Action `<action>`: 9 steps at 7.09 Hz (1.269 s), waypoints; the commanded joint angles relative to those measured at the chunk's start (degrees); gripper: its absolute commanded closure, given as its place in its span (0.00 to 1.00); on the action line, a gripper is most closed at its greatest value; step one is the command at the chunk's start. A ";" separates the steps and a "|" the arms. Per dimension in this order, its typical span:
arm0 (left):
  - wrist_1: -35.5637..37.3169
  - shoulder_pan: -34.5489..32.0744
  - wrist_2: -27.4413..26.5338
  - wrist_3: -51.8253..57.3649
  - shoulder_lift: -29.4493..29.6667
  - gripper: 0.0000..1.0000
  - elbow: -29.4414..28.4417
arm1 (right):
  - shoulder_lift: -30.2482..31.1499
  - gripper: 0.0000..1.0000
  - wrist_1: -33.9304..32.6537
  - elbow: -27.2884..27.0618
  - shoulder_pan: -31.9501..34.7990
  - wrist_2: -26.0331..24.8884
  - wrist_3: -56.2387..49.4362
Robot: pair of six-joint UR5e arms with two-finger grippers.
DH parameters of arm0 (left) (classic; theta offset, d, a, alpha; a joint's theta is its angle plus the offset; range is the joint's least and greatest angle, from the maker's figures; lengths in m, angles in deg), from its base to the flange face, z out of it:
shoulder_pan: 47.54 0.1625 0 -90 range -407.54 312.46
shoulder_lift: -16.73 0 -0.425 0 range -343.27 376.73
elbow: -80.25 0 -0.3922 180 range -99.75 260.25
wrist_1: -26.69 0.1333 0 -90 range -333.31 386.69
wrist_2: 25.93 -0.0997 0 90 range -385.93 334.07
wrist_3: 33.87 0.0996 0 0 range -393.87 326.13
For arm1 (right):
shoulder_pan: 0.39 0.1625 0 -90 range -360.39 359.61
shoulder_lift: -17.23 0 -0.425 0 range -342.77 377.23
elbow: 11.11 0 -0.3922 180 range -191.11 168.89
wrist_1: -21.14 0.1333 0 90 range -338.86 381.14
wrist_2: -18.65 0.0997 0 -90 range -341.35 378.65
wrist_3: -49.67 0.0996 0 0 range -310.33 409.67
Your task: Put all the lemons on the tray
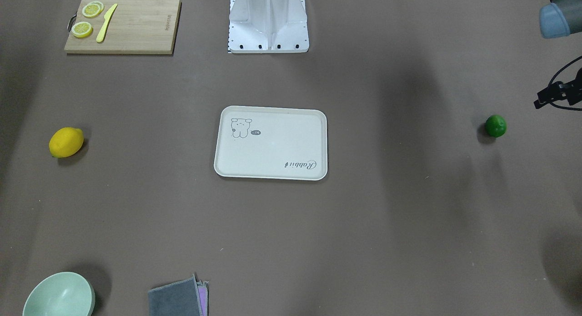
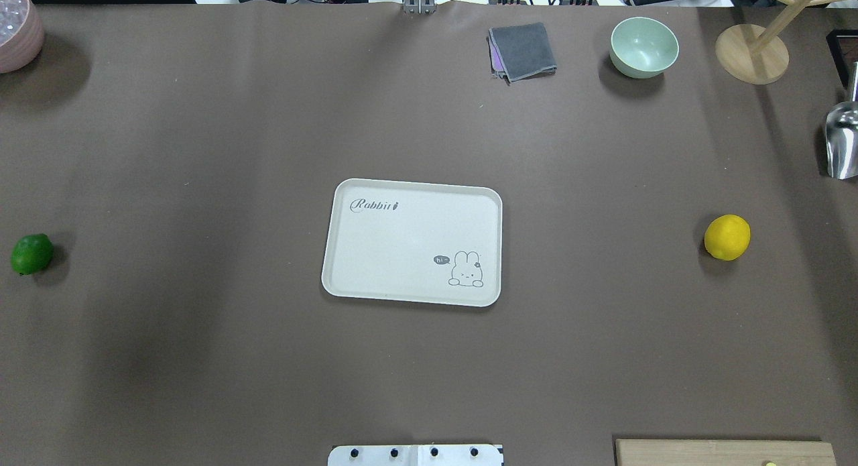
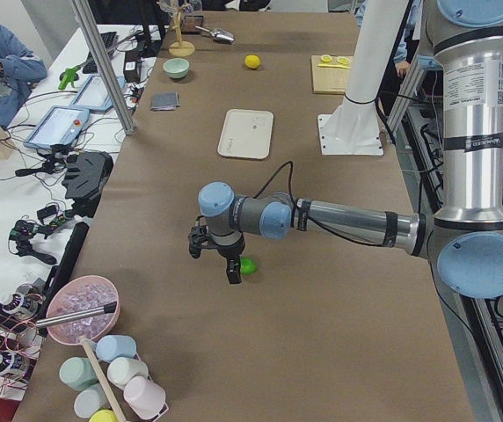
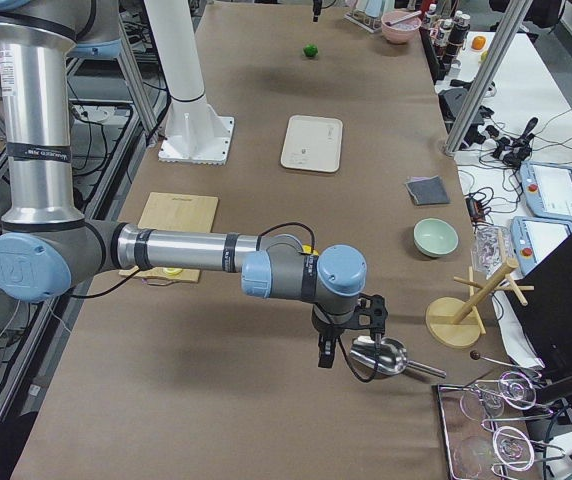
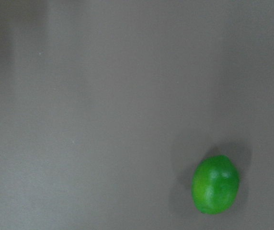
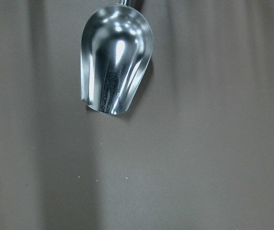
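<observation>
**Both lemons off the tray; left arm nearest the green one**

The likely step in hand is the left gripper (image 3: 219,264) reaching for the green lemon (image 2: 31,253). In the left wrist view the fruit sits low and to the right, so the gripper should be centred over it before going down. I would set the fingers across the short axis of the oval, since a round, glossy skin may roll or slip under an off-centre squeeze. How wide the left gripper stands I cannot tell, nor the right gripper (image 4: 344,350), which hangs over a metal scoop (image 6: 115,57), far from the tray.

The cream tray (image 2: 402,251) holds nothing. The green lemon lies well out from its left short side, small and shiny. The yellow lemon (image 2: 726,237), larger and matte, lies well out from its right short side.
</observation>
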 commanded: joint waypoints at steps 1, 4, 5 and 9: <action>-12.70 4.61 -0.17 -11.72 -4.11 0.03 -0.21 | -0.67 0.00 0.01 -1.18 -2.29 0.45 2.72; -15.04 7.08 -0.61 -16.76 -3.79 0.04 -1.00 | -2.59 0.00 0.10 -12.15 -12.99 2.47 28.58; -16.26 8.57 -1.66 -18.08 -2.56 0.05 -2.66 | -3.91 0.00 1.05 -12.00 -16.07 2.56 33.02; -20.32 11.12 -2.81 -22.02 4.64 0.06 -10.14 | -3.13 0.00 23.73 -4.18 -25.75 0.99 52.91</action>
